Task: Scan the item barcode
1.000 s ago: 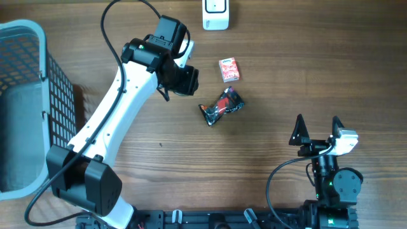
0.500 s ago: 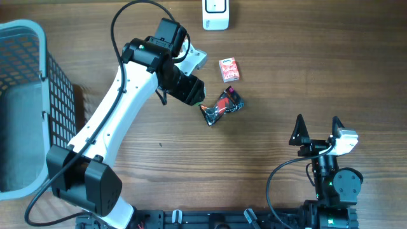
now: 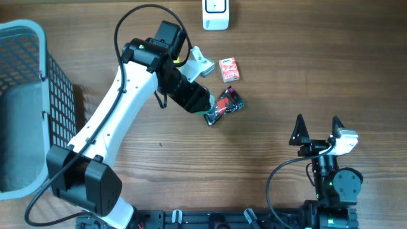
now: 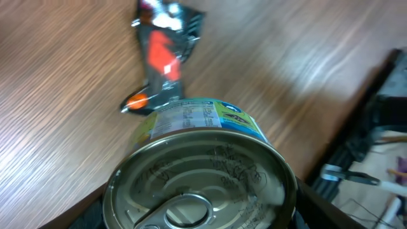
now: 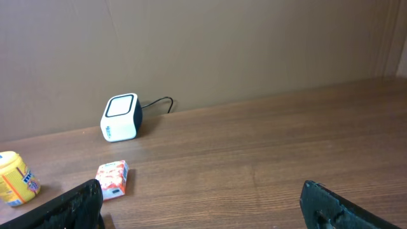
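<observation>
Wood-grain table [image 3: 286, 70], overhead and wrist views. Left gripper [image 3: 194, 98] is clamped around a tin can [image 4: 203, 159]; the pull-tab lid faces the wrist camera and the green, blue and yellow label is turned toward the table. The can is over the table, just beside the left end of a black-and-red foil packet [image 3: 222, 107]. A small red box [image 3: 229, 69] lies near the packet, and the white barcode scanner [image 3: 215, 14] is at the far edge. Right gripper [image 3: 316, 130] has its fingers spread wide, holding nothing. Grey basket [image 3: 38, 44] is at the far left.
</observation>
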Available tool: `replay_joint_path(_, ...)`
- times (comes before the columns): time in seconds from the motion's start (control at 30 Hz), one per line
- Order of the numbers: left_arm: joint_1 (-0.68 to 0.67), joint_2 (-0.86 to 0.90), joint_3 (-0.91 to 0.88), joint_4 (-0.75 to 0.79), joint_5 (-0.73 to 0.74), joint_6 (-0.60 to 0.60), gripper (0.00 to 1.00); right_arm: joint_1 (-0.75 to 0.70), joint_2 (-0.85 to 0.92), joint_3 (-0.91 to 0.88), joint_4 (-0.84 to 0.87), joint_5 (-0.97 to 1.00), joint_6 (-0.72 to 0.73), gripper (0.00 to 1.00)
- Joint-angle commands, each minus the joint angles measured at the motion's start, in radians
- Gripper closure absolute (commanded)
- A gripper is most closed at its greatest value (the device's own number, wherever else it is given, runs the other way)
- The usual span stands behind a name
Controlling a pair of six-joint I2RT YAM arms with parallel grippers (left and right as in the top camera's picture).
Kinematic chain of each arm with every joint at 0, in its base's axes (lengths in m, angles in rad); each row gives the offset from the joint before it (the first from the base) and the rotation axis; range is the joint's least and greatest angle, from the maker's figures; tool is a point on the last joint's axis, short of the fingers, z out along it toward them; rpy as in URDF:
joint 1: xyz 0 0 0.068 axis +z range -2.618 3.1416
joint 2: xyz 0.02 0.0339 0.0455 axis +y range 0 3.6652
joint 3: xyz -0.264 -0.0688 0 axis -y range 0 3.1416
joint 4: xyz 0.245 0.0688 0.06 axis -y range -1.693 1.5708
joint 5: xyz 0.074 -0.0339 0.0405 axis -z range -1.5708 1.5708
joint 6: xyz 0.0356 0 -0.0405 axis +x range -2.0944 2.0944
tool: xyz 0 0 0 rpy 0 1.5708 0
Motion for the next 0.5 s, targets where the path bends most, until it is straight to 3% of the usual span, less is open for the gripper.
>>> replay_joint_path(0.0,-0.003,0.0,0.01,0.002,0.169,0.073,0.41,0.005,0.002,-0.001,0.003,0.0,0.006,0.0)
replay_joint_path(0.23,-0.003,-0.001,0.01,-0.001,0.373,0.164,0.41,0.005,0.002,-0.001,0.003,0.0,0.007,0.0)
replay_joint_path(0.47,-0.003,-0.001,0.01,0.004,0.454,0.19,0.41,0.005,0.002,-0.001,0.003,0.0,0.006,0.0)
